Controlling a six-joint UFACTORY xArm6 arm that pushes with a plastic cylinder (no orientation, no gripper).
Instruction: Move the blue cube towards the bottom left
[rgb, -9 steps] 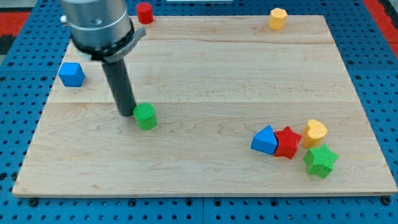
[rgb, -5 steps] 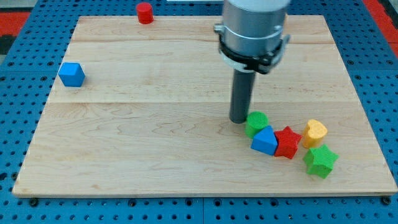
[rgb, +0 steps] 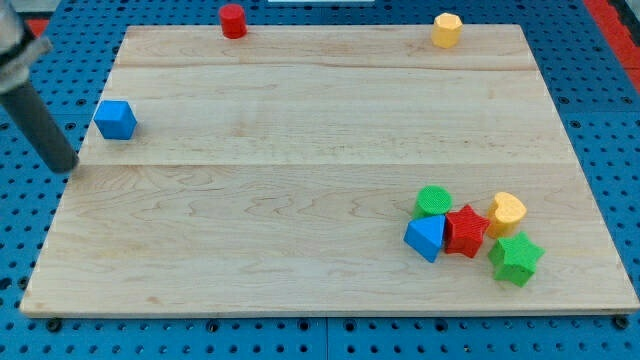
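The blue cube (rgb: 116, 120) sits near the left edge of the wooden board (rgb: 300, 150), in its upper half. My tip (rgb: 67, 168) is off the board's left edge, below and to the left of the blue cube, a short gap away and not touching it. The dark rod slants up to the view's top left corner.
A red cylinder (rgb: 233, 20) and a yellow block (rgb: 447, 29) stand at the board's top edge. At the lower right sit a green cylinder (rgb: 433, 201), a blue block (rgb: 425, 237), a red star (rgb: 465, 230), a yellow heart (rgb: 507, 212) and a green star (rgb: 515, 259).
The rod pushed the green cylinder from the left middle across to the lower right cluster, then swung back to the far left, beside the blue cube. The blue cube has not moved.
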